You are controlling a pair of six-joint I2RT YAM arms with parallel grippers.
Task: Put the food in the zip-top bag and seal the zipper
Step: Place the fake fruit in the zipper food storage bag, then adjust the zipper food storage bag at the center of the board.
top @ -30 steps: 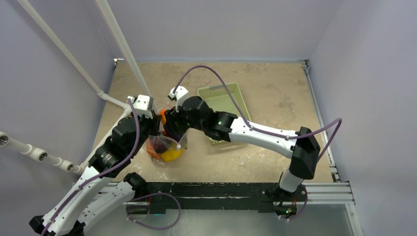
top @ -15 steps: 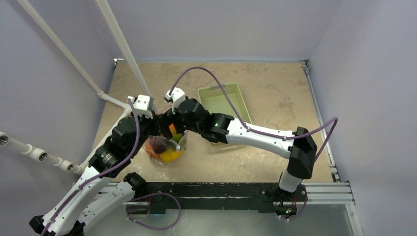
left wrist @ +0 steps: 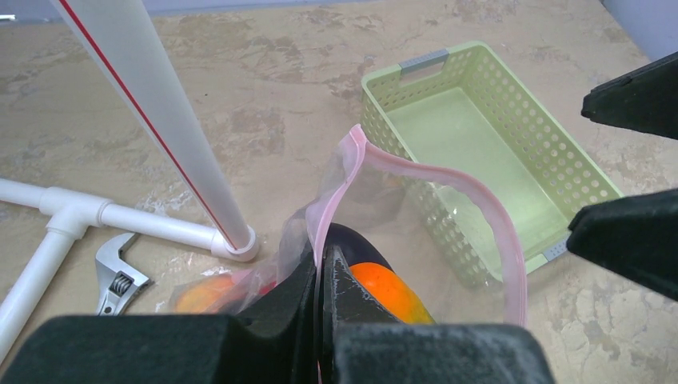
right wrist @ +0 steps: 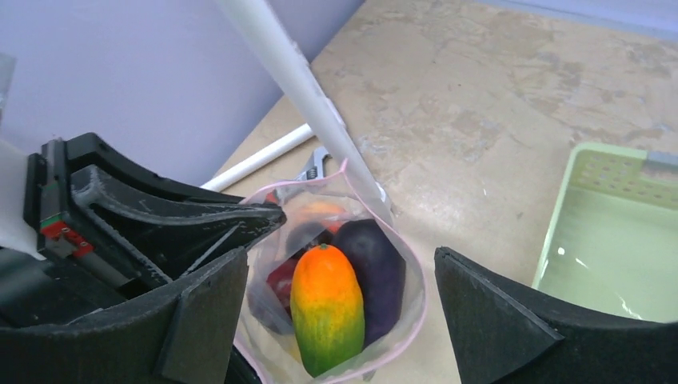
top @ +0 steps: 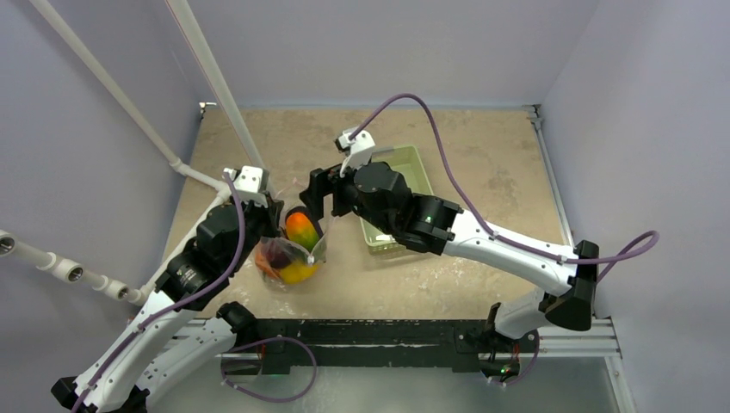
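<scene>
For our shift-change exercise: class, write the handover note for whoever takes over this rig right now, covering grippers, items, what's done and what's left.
Left gripper: shut on the zipper strip, holding the mouth of the bag up.
Right gripper: open, empty, above the bag.
Food: orange-green fruit, eggplant and others are inside the bag; basket holds nothing.
Done: loading, as far as can be seen.
Left: seal the zipper, now gaping open.
</scene>
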